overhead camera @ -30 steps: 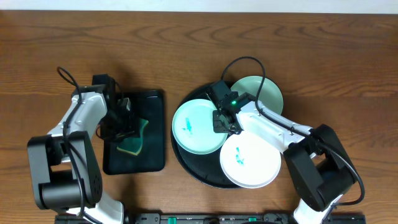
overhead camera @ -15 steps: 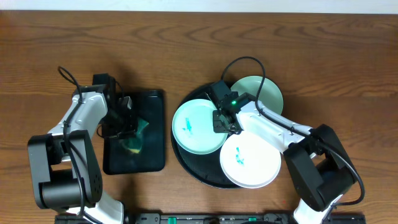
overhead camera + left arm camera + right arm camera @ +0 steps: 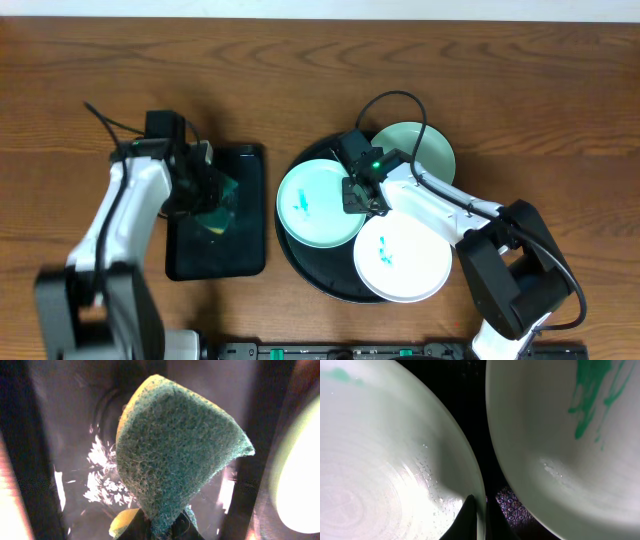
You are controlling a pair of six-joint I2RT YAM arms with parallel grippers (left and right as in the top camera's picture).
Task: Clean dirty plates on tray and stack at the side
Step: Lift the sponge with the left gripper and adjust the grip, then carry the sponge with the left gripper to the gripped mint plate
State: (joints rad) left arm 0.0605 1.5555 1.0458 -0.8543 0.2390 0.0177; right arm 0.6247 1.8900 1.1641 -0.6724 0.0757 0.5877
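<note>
- Overhead view: round tray [image 3: 305, 262] carries three plates: mint plate [image 3: 318, 203] at left, white plate [image 3: 402, 255] at front, rear plate [image 3: 418, 148] partly under the right arm.
- Mint plate and white plate each show a teal smear.
- Right gripper [image 3: 356, 196]: jaws closed on the rim of one plate [image 3: 395, 485], at the gap between mint plate and white plate. Which of the two is held cannot be told.
- Left gripper [image 3: 161, 529]: jaws closed, pinching a sponge [image 3: 175, 460], green face toward the wrist camera, over the rectangular tray [image 3: 240, 255].
</note>
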